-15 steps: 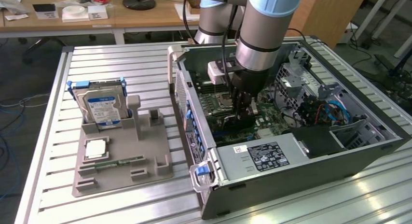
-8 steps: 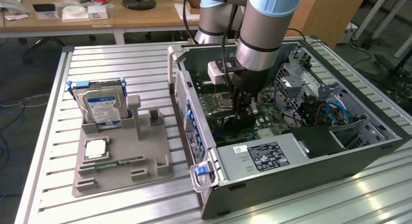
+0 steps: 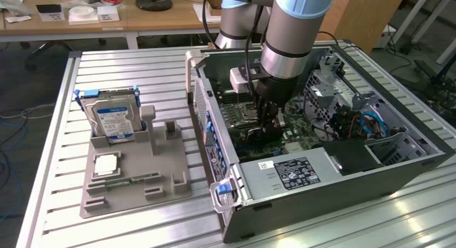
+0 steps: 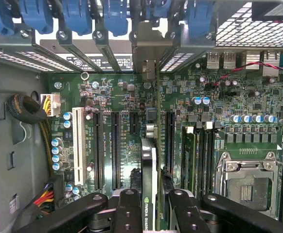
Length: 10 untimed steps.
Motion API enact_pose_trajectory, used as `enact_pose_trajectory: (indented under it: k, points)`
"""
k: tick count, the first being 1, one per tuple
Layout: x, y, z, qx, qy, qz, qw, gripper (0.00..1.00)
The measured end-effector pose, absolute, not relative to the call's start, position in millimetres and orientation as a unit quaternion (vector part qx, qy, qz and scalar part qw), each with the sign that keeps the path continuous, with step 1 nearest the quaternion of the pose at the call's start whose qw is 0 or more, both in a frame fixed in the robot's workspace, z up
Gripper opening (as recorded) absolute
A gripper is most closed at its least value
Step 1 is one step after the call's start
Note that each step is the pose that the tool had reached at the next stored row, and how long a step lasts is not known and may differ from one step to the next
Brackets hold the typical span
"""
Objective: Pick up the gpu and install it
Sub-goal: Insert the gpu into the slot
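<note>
My gripper (image 4: pixel 150 206) is down inside the open computer case (image 3: pixel 342 173), shut on the gpu (image 4: pixel 150 155). The card stands on edge between the two black fingers (image 4: pixel 128 208), its narrow edge with a green-and-white label facing the wrist camera. It runs along a long expansion slot on the green motherboard (image 4: pixel 117 97), and its pale metal bracket (image 4: pixel 149 46) sits against the case's rear slot openings. Whether the card sits fully in the slot I cannot tell. In the exterior view the gripper (image 3: pixel 269 125) reaches straight down over the motherboard at the case's middle.
A grey fixture (image 3: pixel 132 176) on the slatted table holds an upright silver hard drive (image 3: pixel 110 119) and a small green memory stick (image 3: pixel 127 179). Inside the case are the power supply (image 3: pixel 296 173), the CPU socket (image 4: pixel 246 179), blue slot latches (image 4: pixel 78 14) and cable bundles (image 4: pixel 27 109).
</note>
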<state>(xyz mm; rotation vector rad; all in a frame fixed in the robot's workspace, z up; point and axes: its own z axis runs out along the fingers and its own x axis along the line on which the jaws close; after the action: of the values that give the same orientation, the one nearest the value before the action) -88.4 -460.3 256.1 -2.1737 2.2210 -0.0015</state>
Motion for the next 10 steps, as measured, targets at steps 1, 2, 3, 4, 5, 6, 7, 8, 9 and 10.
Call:
enact_pose_trajectory:
  k: [1, 2, 3, 4, 5, 6, 7, 8, 9, 10]
  points:
    - [-88.4, -460.3, 256.1, -0.699, 0.715, 0.0, 0.017, 0.26]
    - [-88.4, -460.3, 256.1, -0.699, 0.715, 0.0, 0.017, 0.26]
    - [-88.4, -460.3, 256.1, -0.699, 0.715, 0.0, 0.017, 0.26]
    - [-88.4, -460.3, 256.1, -0.699, 0.715, 0.0, 0.017, 0.26]
    - [-88.4, -460.3, 256.1, -0.699, 0.715, 0.0, 0.017, 0.26]
    - [-88.4, -460.3, 256.1, -0.699, 0.715, 0.0, 0.017, 0.26]
    - [-88.4, -460.3, 256.1, -0.699, 0.715, 0.0, 0.017, 0.26]
    - [-88.4, -460.3, 256.1, -0.699, 0.715, 0.0, 0.017, 0.26]
    - [-88.4, -460.3, 256.0, -0.699, 0.715, 0.0, 0.017, 0.27]
    - [-88.4, -460.3, 256.0, -0.699, 0.715, 0.0, 0.017, 0.27]
